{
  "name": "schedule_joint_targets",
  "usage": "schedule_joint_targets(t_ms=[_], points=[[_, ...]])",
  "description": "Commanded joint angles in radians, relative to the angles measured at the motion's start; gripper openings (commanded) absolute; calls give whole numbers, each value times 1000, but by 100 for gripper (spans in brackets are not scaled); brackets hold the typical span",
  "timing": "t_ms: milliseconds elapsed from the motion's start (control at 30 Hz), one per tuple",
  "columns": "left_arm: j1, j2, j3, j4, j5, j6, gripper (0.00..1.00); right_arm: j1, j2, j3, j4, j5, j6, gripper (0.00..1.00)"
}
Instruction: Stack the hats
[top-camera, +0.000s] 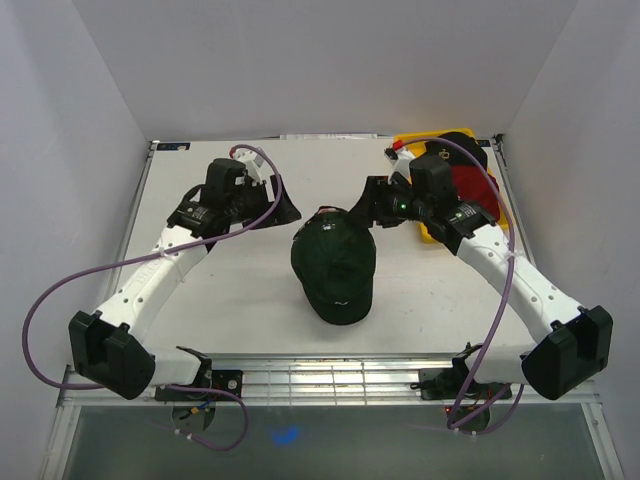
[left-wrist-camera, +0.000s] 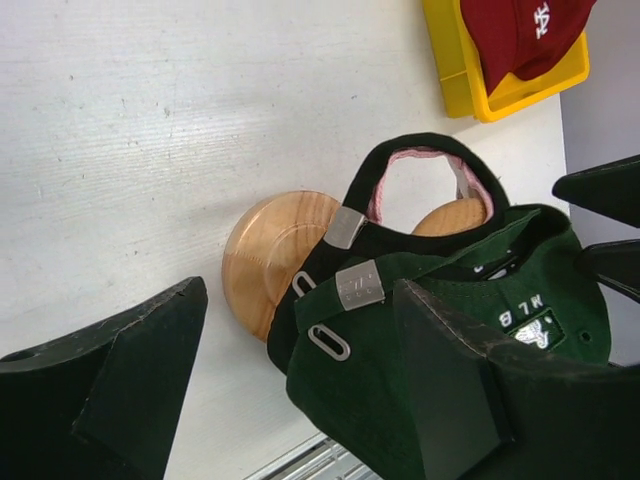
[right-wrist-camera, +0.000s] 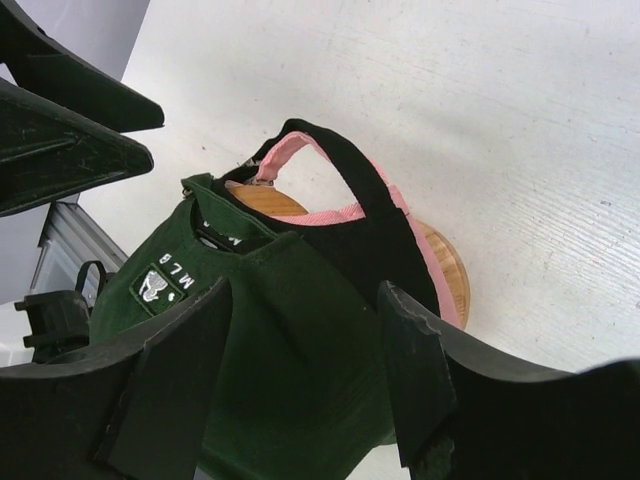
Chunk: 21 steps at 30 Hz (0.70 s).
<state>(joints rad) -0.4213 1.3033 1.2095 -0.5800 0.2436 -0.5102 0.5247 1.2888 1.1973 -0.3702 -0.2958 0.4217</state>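
A dark green cap (top-camera: 333, 265) sits on top of a stack at the table's middle. In the left wrist view the green cap (left-wrist-camera: 360, 385) lies over a black cap (left-wrist-camera: 385, 235), with a pink cap's strap (left-wrist-camera: 420, 157) showing beneath, all on a round wooden stand (left-wrist-camera: 265, 255). The right wrist view shows the same green (right-wrist-camera: 290, 330), black (right-wrist-camera: 370, 240) and pink (right-wrist-camera: 300, 145) layers. A red cap (top-camera: 472, 188) lies in a yellow bin (top-camera: 425, 232). My left gripper (top-camera: 283, 208) and right gripper (top-camera: 362, 212) hover open at the stack's back, one on each side, holding nothing.
The yellow bin stands at the back right corner, with a dark thing (top-camera: 455, 140) at its far end. White walls close in the table on three sides. A metal grille (top-camera: 320, 375) runs along the near edge.
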Motion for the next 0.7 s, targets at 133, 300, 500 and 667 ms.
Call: schedule_joint_targets(t_ms=[133,300,500,667], points=[[-4,13,87,6,31,84,86,0,36,85,36,-23,-29,65],[-4,27,90,12,71,117,86,1,70,107,40,-34,-29,58],[-5,31,79,20,135,150,85,0,96,120,39,-43,-37,55],[-7,47,68,45,197,165,84,0,110,136,36,-55,-47,55]])
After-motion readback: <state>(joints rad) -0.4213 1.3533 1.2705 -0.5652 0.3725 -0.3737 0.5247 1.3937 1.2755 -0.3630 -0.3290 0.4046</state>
